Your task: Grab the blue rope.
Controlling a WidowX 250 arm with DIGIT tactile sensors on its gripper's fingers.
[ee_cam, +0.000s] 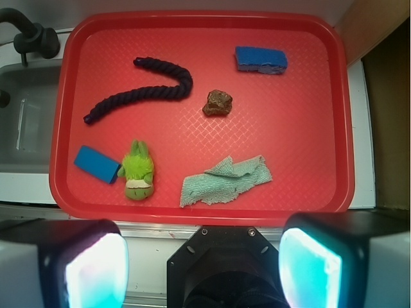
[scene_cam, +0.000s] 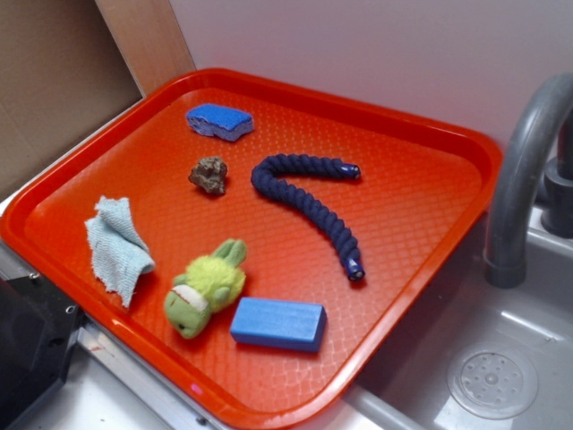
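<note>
A dark navy blue rope (scene_cam: 309, 208) lies in a loose hook shape on the far half of an orange-red plastic tray (scene_cam: 421, 161), one bound end resting near the tray's middle back, the other pointing toward the edge nearest the sink (scene_cam: 501, 358). The thick twisted cord looks soft, light and floppy; it would likely sag on either side of any grip, and the straight run between the bend and the lower end looks the surest place to pinch it across its width, well clear of the shiny capped tips, which may be slick. The gripper (ee_cam: 204, 260) hangs back over the tray's near rim in the wrist view, its two pads (ee_cam: 96, 269) spread wide apart and holding nothing, well apart from the rope.

Nearest the rope sits a small brown rock-like lump (scene_cam: 209, 175), just beside the bend. A bright blue sponge (scene_cam: 219, 121) lies at the back, a crumpled pale green cloth (scene_cam: 116, 246) at one side, and a green plush toy (scene_cam: 204, 287) touches or nearly touches a bright blue rectangular block (scene_cam: 277, 323) at the front. The tray's textured, diamond-patterned surface rests on a counter beside a grey sink with a curved grey faucet (scene_cam: 524, 161), against a pale wall (scene_cam: 358, 45).
</note>
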